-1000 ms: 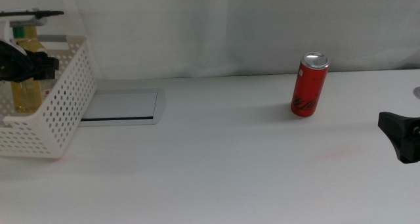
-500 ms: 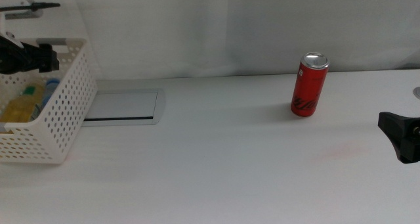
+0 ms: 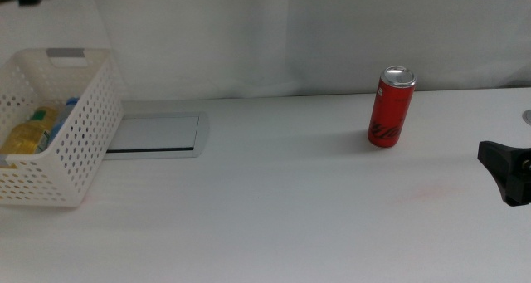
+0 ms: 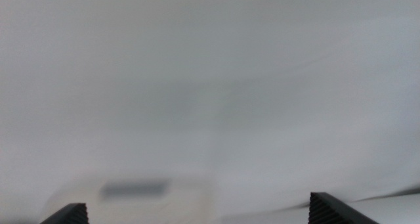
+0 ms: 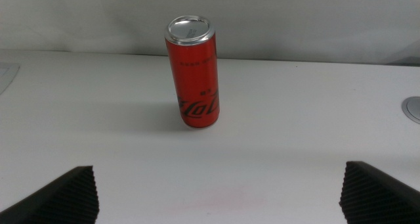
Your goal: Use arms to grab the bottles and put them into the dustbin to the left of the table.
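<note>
A red can [image 3: 391, 106] stands upright at two o'clock on the table [image 3: 274, 200]; the right tool [image 5: 216, 184], spread wide and empty, faces it. An off-centre closing could topple the can, letting it roll away.

Left end effector [image 4: 194, 214] raised at far left, jaws wide apart; right end effector [image 5: 220, 196] low at right edge, jaws spread
</note>
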Tool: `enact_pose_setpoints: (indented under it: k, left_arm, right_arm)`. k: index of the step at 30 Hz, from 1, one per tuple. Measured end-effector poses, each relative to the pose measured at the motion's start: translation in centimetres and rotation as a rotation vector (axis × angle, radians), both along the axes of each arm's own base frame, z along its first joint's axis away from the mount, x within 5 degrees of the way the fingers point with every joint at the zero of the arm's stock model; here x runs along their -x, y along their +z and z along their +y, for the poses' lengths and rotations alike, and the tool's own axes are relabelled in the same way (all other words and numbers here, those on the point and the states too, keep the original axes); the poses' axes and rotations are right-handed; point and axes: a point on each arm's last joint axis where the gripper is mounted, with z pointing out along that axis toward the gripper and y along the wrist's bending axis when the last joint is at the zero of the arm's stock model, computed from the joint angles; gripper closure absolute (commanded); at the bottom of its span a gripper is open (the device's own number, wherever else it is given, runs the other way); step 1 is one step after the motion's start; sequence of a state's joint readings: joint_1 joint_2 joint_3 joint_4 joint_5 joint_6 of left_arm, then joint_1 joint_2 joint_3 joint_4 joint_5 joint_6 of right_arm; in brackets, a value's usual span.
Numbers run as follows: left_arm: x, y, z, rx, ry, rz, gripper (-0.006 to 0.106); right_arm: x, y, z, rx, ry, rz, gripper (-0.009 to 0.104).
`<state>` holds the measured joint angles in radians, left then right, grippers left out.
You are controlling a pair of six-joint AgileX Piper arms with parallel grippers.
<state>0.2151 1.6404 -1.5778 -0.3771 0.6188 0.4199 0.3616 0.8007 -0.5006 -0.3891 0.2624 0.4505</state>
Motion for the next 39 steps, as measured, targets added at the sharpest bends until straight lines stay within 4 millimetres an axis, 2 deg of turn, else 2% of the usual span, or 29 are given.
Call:
enact_pose_setpoints:
  k: [1, 2, 3, 6, 10, 14, 17, 19, 23, 28, 34, 39]
  left_arm:
    - [0.7, 1.1, -1.2, -0.009, -0.032, -0.027, 0.013]
    - [2.0, 3.1, -3.9, -0.028, -0.096, -0.074, 0.014]
    - [2.7, 4.0, -5.3, -0.04, -0.128, -0.093, 0.014]
    - [4.6, 5.7, -8.8, -0.097, -0.209, -0.131, 0.014]
    - [8.1, 7.8, -13.6, -0.161, -0.309, -0.167, 0.014]
    - [11.8, 9.5, -16.1, -0.204, -0.369, -0.196, 0.014]
    - [13.8, 9.9, -16.8, -0.224, -0.415, -0.18, 0.014]
    - [14.8, 9.0, -17.1, -0.241, -0.445, -0.135, 0.014]
    - [15.6, 5.3, -17.2, -0.246, -0.48, -0.06, 0.014]
    - [17.0, 0.8, -17.0, -0.203, -0.509, -0.004, 0.014]
    - [18.5, -2.2, -16.7, -0.116, -0.521, -0.02, 0.014]
    - [19.5, -5.7, -16.5, -0.098, -0.533, -0.067, 0.014]
  right_arm:
    - [0.0, 0.0, 0.0, -0.001, 0.001, -0.002, -0.008]
    - [0.0, 0.1, 0.1, -0.005, 0.005, -0.011, -0.008]
    - [0.0, 0.1, 0.1, -0.006, 0.006, -0.013, -0.008]
    - [-0.1, 0.2, 0.1, -0.018, 0.008, -0.018, -0.008]
    - [0.0, 0.2, 0.2, -0.046, 0.004, -0.014, -0.008]
    - [0.0, 0.2, 0.3, -0.074, -0.001, -0.008, -0.008]
    - [0.0, 0.2, 0.3, -0.083, -0.002, -0.006, -0.008]
    - [0.0, 0.2, 0.4, -0.083, 0.006, -0.006, -0.008]
    - [0.0, -0.3, 1.1, -0.063, 0.061, -0.025, -0.008]
    - [-0.3, -3.3, 1.9, -0.073, 0.124, -0.012, -0.008]
    - [-1.0, -7.5, 2.9, -0.091, 0.177, 0.044, -0.008]
    - [-3.0, -9.4, 3.4, -0.12, 0.141, 0.01, -0.008]
